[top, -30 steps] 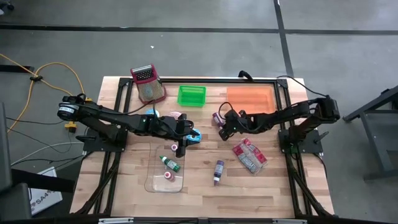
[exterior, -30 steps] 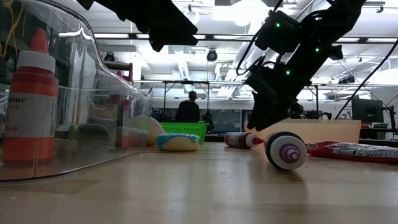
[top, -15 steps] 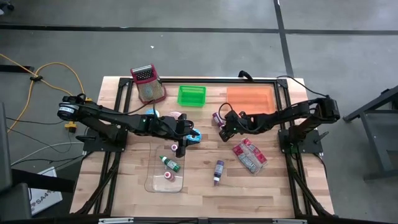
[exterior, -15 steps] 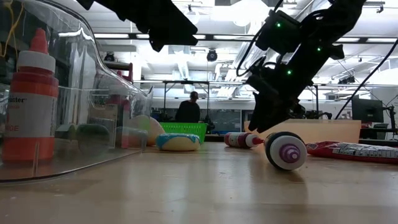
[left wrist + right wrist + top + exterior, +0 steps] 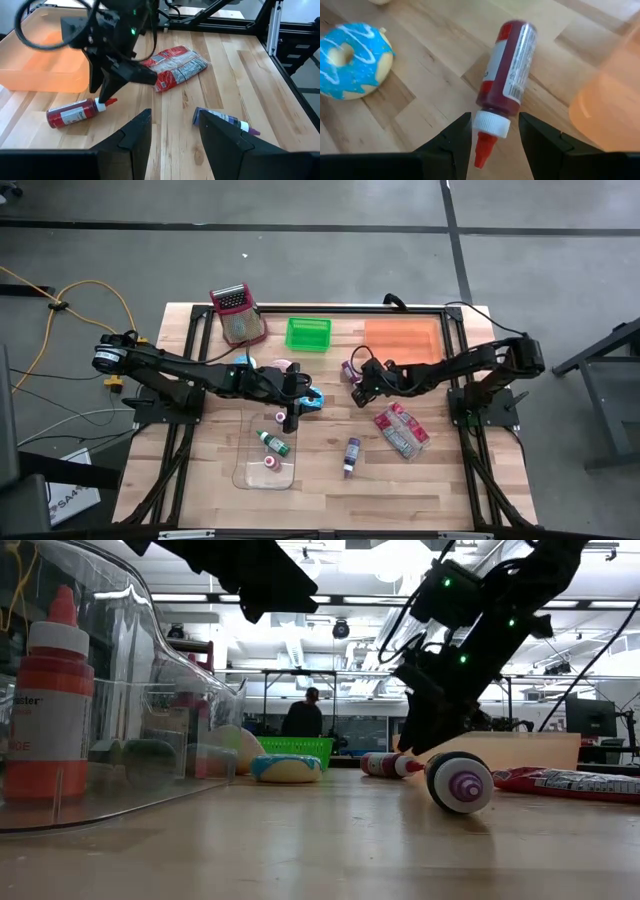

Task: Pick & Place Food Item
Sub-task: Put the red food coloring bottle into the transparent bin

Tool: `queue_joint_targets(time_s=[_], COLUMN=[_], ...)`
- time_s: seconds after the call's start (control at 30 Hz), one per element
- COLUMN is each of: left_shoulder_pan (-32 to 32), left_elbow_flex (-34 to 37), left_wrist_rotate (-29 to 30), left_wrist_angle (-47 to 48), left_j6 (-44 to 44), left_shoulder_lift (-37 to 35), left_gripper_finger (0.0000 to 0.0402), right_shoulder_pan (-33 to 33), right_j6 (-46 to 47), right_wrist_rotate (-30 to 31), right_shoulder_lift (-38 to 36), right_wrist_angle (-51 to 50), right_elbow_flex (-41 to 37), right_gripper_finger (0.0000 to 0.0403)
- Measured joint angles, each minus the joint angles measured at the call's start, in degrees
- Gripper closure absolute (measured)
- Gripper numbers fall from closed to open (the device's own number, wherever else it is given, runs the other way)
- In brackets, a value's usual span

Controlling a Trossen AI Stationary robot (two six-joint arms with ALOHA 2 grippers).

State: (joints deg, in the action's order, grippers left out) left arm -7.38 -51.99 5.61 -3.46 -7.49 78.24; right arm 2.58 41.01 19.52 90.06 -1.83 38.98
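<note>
Right end effector [image 5: 491, 131] hangs open just over the cap of the red bottle [image 5: 509, 67] lying on the surface [image 5: 450, 480], orange bin [image 5: 402, 340] at two o'clock, blue donut [image 5: 351, 61] at nine, while the left end effector [image 5: 172, 122] waits open.

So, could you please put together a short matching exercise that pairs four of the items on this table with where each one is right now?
Things:
1. red bottle
2. blue donut
3. green-capped bottle
4. red snack packet

Places:
A. inside the clear tray
B. lying between the open fingers of the right tool
C. on the bare wood beside the purple bottle
D. on the wood by the left tool

Pairs: 1-B, 2-D, 3-A, 4-C
</note>
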Motion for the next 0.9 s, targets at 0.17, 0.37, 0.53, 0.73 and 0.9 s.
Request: queue_joint_targets(time_s=[0.17,0.37,0.53,0.73,0.9], left_shoulder_pan=[0.0,-0.2,-0.2,-0.2,-0.2], left_elbow_flex=[0.0,0.0,0.0,0.0,0.0], left_wrist_rotate=[0.0,-0.1,-0.1,-0.1,-0.1], left_wrist_angle=[0.0,0.0,0.0,0.0,0.0], left_j6=[0.0,0.0,0.0,0.0,0.0], left_shoulder_lift=[0.0,0.0,0.0,0.0,0.0], left_gripper_finger=[0.0245,0.0245,0.0245,0.0245,0.0245], right_shoulder_pan=[-0.3,0.2,0.2,0.2,0.2], right_j6=[-0.1,-0.2,-0.3,-0.3,-0.3], right_wrist_rotate=[-0.8,-1.0,0.0,1.3,1.8], right_shoulder_lift=[3.8,5.1,5.2,5.2,5.2], right_wrist_angle=[2.9,2.8,3.9,3.9,3.9], right_elbow_flex=[0.1,0.0,0.0,0.0,0.0], right_gripper_finger=[0.0251,0.0251,0.0251,0.0251,0.0251])
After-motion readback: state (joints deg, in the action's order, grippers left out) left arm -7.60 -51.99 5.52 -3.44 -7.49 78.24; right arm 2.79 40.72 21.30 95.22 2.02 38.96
